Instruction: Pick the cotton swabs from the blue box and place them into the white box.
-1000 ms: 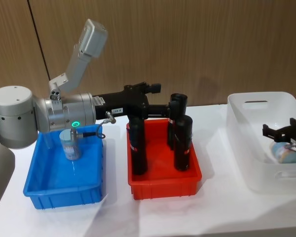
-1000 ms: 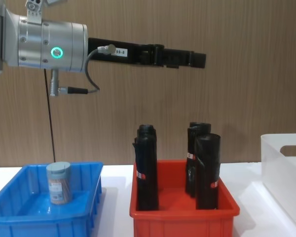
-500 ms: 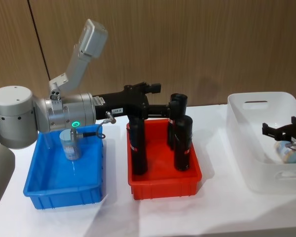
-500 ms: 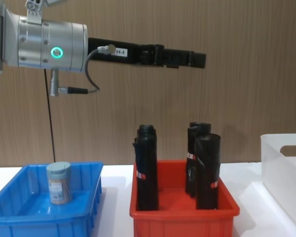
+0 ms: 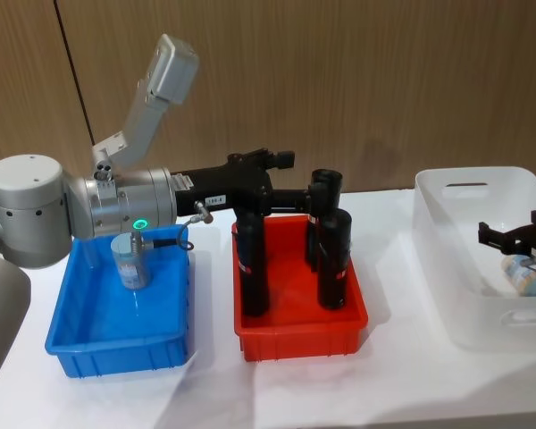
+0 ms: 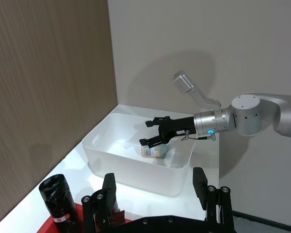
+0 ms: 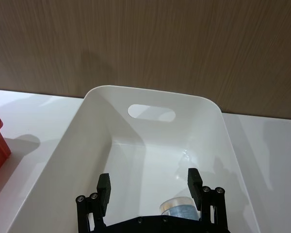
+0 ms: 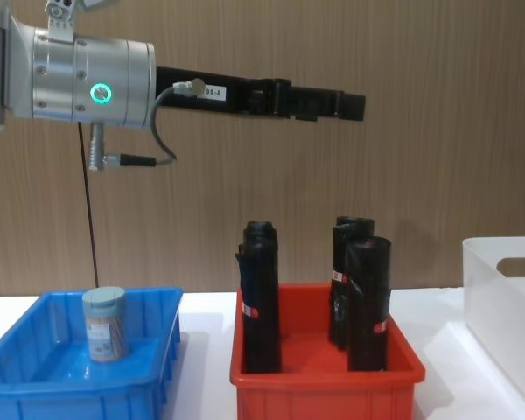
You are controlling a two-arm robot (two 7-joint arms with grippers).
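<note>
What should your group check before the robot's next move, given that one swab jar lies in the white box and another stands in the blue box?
1. Right gripper open, not gripping the lying jar: ok.
2. Lying jar inside the white box: ok.
3. Standing jar upright in the blue box: ok.
4. Left gripper open: ok.
5. Left gripper over the standing jar: not ok; it hangs above the red bin of black rolls.
6. Right gripper above the white box's rim: cannot tell.
</note>
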